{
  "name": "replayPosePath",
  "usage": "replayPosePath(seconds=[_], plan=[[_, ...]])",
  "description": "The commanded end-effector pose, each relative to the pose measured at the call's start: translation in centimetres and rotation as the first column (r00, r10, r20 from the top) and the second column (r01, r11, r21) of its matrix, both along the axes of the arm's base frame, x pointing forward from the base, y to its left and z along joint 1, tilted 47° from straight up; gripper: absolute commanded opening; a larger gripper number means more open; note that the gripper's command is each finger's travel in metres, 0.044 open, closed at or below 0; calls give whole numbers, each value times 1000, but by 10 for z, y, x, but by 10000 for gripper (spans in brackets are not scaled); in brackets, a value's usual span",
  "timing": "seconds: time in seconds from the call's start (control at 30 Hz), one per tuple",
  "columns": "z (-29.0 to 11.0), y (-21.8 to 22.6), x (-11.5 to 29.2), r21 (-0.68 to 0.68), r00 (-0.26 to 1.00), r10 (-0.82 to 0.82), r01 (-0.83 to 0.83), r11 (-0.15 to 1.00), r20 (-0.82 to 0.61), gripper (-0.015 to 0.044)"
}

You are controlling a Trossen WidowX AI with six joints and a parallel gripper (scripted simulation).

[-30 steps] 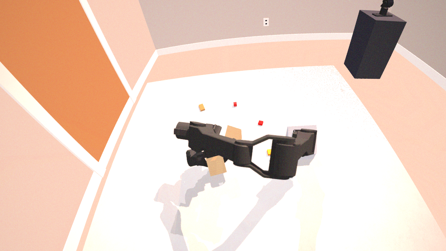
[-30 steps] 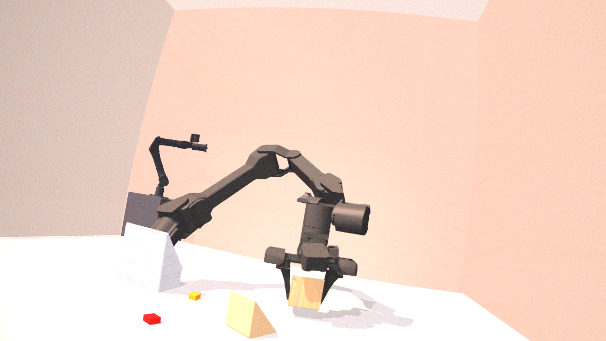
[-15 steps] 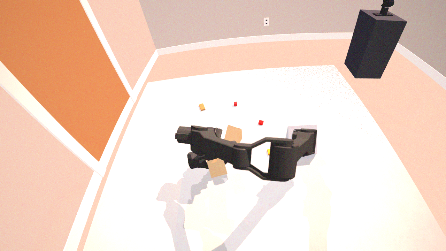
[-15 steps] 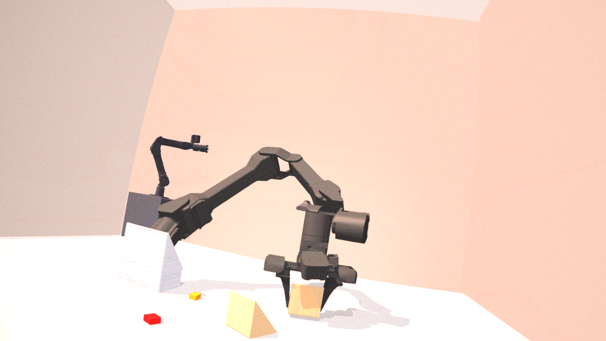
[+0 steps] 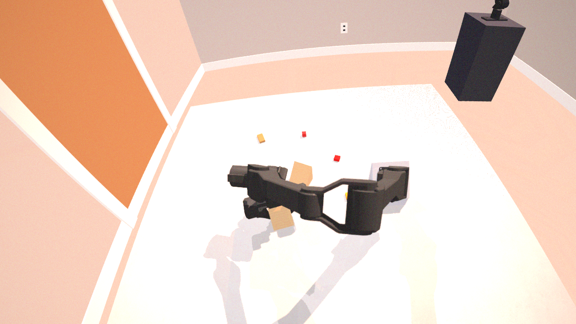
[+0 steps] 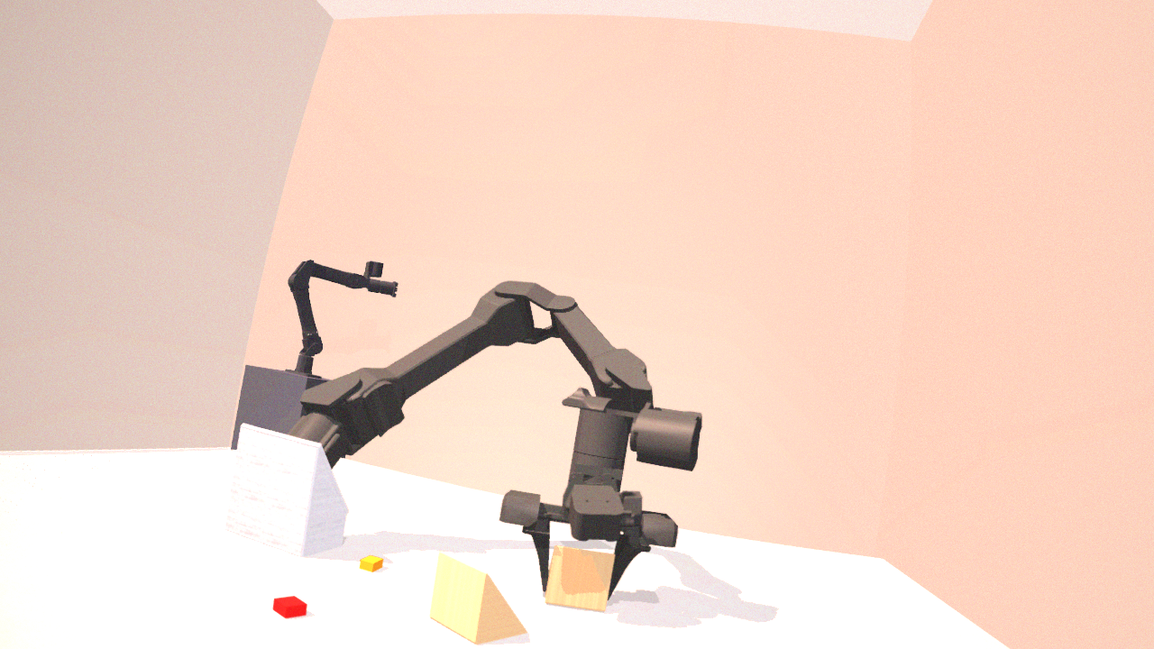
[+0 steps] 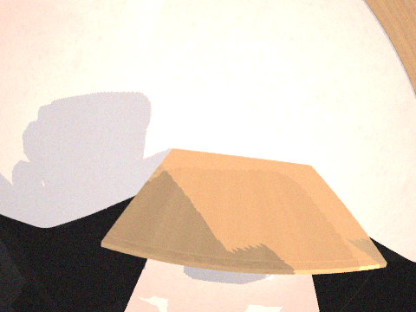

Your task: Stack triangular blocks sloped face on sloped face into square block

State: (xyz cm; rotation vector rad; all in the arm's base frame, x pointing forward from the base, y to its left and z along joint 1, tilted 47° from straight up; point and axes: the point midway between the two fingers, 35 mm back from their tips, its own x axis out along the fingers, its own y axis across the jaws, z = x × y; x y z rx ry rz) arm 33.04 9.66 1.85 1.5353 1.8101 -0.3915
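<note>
One wooden wedge (image 6: 577, 578) tool-held (image 6: 579, 564); the other wedge (image 6: 471, 601) on the table.

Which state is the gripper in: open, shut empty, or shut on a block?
Shut on the triangular block; the gripper has a finger on each end.

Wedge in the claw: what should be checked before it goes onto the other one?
1. Grip: gripper is shut on the held wedge. Ok.
2. Held wedge lifted off the table: cannot tell.
3. Other wedge rests flat, apart from the gripper. Ok.
4. Red cube and yellow cube lie off to the side. Ok.
5. Held slope turned to match: cannot tell.
</note>
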Motion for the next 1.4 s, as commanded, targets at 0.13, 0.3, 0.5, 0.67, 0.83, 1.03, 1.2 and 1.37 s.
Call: replayPosePath(seconds=[0.13,0.3,0.5,0.67,0.83,1.03,1.2,1.37], plan=[[0,0,0,0,1000,0,0,1000,1,315],[0,0,0,0,1000,0,0,1000,1,440],[0,0,0,0,1000,0,0,1000,1,440],[33,-36,3,-4,1000,0,0,1000,0,440],[41,-44,2,-3,1000,0,0,1000,0,440],[36,-43,4,0,1000,-13,13,1000,3,440],[30,-65,8,126,998,54,-52,991,-15,440],[26,-96,16,309,997,70,-70,949,11,440]])
